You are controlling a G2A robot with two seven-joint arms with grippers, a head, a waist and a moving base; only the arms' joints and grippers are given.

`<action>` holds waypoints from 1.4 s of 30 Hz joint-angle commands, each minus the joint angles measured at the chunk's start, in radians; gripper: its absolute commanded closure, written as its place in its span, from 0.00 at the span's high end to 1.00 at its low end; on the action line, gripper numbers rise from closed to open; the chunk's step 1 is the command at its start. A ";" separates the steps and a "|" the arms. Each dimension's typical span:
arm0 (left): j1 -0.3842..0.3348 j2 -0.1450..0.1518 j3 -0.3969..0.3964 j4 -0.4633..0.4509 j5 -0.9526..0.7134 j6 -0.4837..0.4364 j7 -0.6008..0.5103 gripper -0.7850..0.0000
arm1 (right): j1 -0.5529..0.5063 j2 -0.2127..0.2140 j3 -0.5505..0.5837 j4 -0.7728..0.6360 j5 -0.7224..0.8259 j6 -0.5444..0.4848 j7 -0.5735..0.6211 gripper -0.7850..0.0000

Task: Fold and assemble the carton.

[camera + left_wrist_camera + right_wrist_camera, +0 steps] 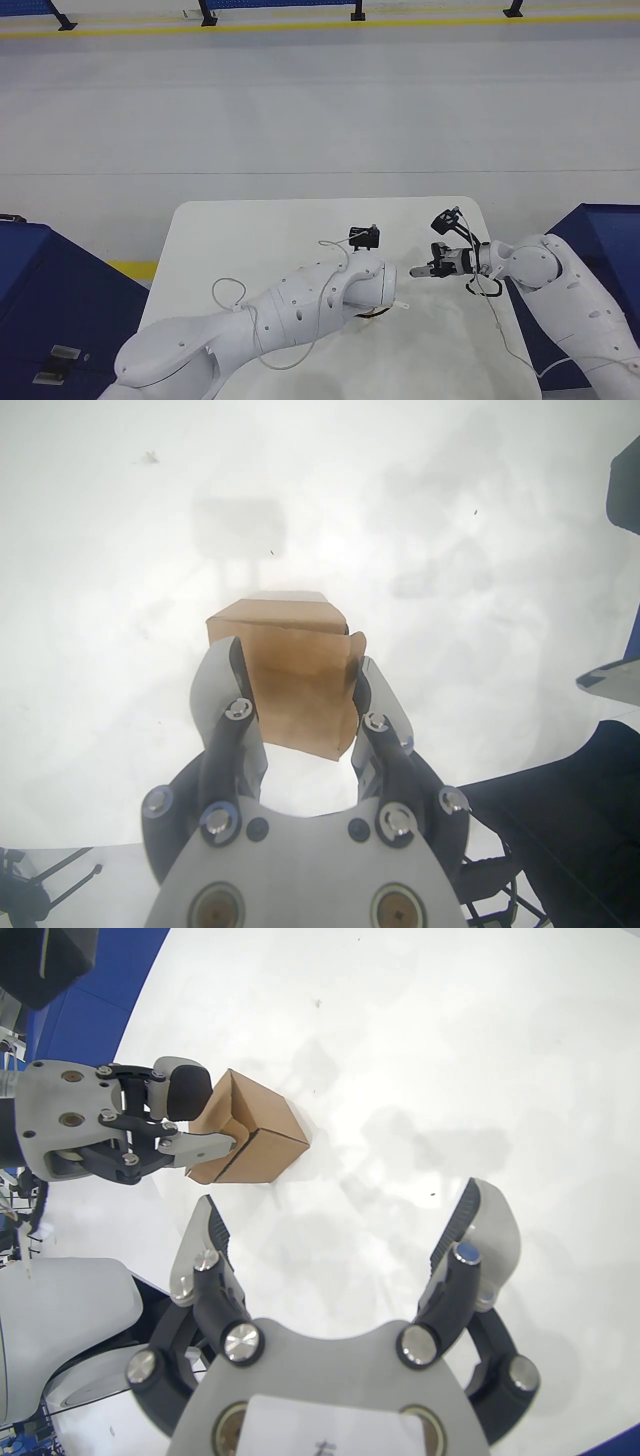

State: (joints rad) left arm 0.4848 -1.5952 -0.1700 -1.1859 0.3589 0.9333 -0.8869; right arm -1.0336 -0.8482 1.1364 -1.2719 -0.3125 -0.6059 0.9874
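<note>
Left gripper [297, 655]: fingers clamped on the small brown carton [300, 695], one on each side. Carton rests on the white table [250, 240], lower centre of the top view, under the left wrist. Right gripper [339, 1200]: jaws spread wide, empty, near the carton, not touching.

The carton [300, 690] is plain brown cardboard, matt and slightly fibrous, with raw cut edges and a dark smudge on one flap. The left pincer [297, 655] has smooth pale-grey finger shells, black ribbed pads [244, 672] that look like rubber, matt black links and bright metal fasteners. The right pincer [339, 1193] is built alike, its round bolt heads polished. The worktop [450, 1053] is white, smooth and faintly scuffed. The arm casings [300, 310] are glossy white plastic.
</note>
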 commanded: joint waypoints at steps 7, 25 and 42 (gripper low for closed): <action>0.003 -0.036 0.000 0.052 0.029 0.002 0.002 0.47 | 0.002 0.001 -0.004 0.005 0.015 -0.009 0.010 1.00; 0.004 -0.070 0.000 0.081 0.062 0.048 0.047 0.44 | 0.009 -0.001 -0.025 -0.011 0.029 0.007 0.017 1.00; 0.031 -0.032 0.000 0.017 0.108 0.079 0.079 0.38 | 0.018 -0.004 -0.044 -0.024 0.036 0.028 0.024 1.00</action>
State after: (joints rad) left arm 0.5142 -1.6279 -0.1700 -1.1652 0.4606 1.0123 -0.8083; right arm -1.0156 -0.8522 1.0933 -1.2957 -0.2759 -0.5783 1.0120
